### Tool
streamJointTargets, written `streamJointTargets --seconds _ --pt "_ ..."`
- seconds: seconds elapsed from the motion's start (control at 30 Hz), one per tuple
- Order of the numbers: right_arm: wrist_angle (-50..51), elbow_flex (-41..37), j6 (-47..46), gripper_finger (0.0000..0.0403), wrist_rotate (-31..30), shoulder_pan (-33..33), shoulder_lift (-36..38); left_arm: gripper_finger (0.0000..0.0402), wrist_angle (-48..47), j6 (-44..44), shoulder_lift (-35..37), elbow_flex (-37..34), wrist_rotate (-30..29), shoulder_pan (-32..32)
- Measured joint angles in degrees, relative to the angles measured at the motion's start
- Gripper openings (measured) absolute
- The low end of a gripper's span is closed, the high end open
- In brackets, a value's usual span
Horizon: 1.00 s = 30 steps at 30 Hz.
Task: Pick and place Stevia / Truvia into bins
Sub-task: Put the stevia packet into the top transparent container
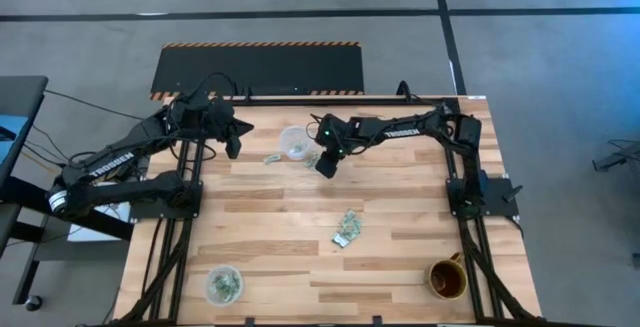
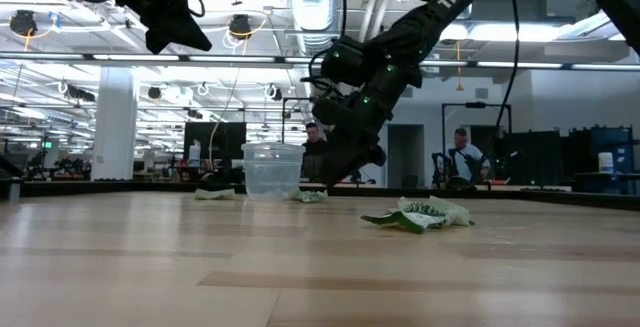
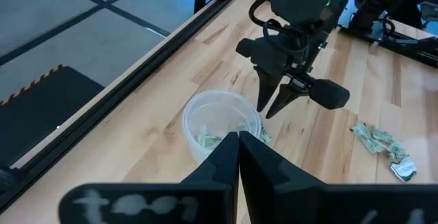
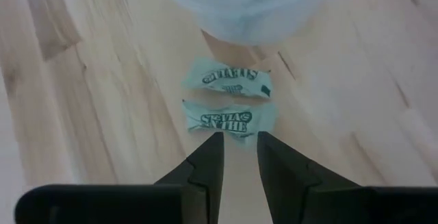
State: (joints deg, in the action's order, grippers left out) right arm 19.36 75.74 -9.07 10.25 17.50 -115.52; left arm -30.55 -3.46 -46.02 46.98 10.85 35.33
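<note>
The right gripper point(image 1: 326, 164) hung low over the wooden table point(image 1: 290, 237), just beside the clear cup point(image 1: 297, 143) at the far middle of the table, its fingers point(image 4: 205, 162) slightly parted with nothing between them. Directly ahead of those tips lay two green-and-white packets point(image 4: 228, 101), flat on the wood side by side, the nearer one just off the fingertips and the farther one close to the cup's base. From across the table that gripper pointed down at a slant, its tips just above the surface beside the cup. A few packets sat inside that cup, and another lay on the table at its other side point(image 1: 272, 158). The left gripper point(image 1: 232, 147) waited raised above the table on the other side of the cup, its fingers pressed together and holding nothing. A loose heap of packets point(image 1: 347, 229) lay nearer the table's middle, well apart from both grippers. A second cup point(image 1: 224, 285) with packets in it stood at the near left edge, and a brown mug point(image 1: 447, 278) at the near right.
</note>
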Motion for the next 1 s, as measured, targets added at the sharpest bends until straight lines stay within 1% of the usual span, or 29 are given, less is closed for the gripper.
streamJointTargets --seconds 0.2,0.33,0.7,0.83,1.0 --pt "-5.79 -3.92 -1.49 0.0081 0.1 0.63 -0.07 0.0 0.0 0.0 0.0 0.0 0.02 0.0" --pt "-9.06 -4.43 -2.25 0.0081 0.22 0.63 -0.07 0.0 0.0 0.0 0.0 0.0 0.02 0.0" --pt "-8.57 -5.02 -3.07 0.0081 0.08 0.75 -0.09 0.0 0.0 0.0 0.0 0.02 0.04 0.0" --pt "-8.95 -5.02 -3.07 0.0081 -1.58 0.03 -0.09 0.0 0.0 0.0 0.0 0.02 0.04 0.0" --pt "-8.56 -5.02 -3.42 0.0081 -1.45 0.23 -0.09 0.0 0.0 0.0 -0.01 0.02 0.07 0.0"
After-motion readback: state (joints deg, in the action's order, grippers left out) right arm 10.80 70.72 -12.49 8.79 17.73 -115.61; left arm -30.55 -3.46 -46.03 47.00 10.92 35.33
